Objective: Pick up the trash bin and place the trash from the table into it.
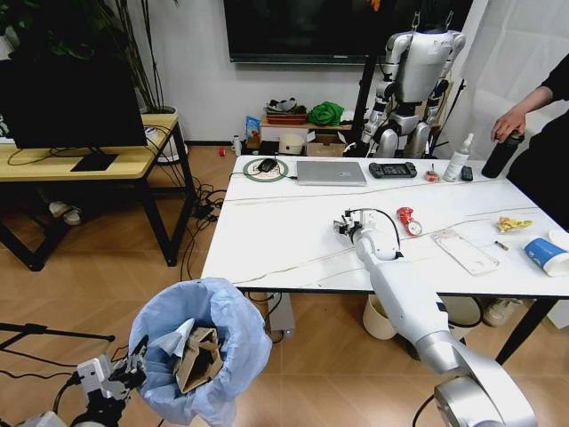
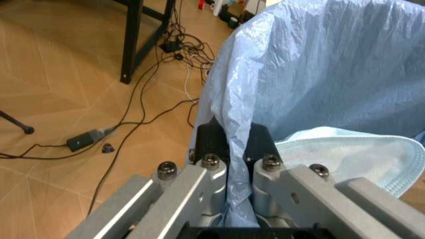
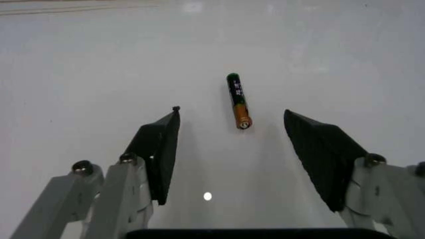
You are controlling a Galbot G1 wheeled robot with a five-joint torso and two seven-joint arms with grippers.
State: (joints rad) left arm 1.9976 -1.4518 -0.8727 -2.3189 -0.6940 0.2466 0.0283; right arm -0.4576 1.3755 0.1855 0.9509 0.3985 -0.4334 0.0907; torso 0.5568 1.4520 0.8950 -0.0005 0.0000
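Observation:
The trash bin [image 1: 203, 349], lined with a crinkled light-blue bag, hangs low at my left, beside the table [image 1: 284, 233]. Brown cardboard [image 1: 197, 359] and pale paper lie inside it. My left gripper [image 2: 230, 145] is shut on the bag-covered rim [image 2: 299, 74], and a light-blue face mask [image 2: 362, 155] lies just inside. My right gripper [image 1: 345, 224] hovers open over the white tabletop, its fingers [image 3: 158, 149] on either side of a small battery [image 3: 238, 101] without touching it. Trash lies further right: a red item [image 1: 408, 221], a clear plastic sheet [image 1: 464, 251], a yellow wrapper [image 1: 513, 224] and a blue-and-white paper cup [image 1: 544, 255].
A laptop [image 1: 331, 173], game controller [image 1: 392, 169], green ring [image 1: 265, 169] and spray bottle [image 1: 458, 158] line the table's far edge. A person's hand holds a dark bottle [image 1: 500, 153] at the far right corner. A wooden desk [image 1: 80, 162] stands left; a cream bin [image 1: 378, 317] sits under the table.

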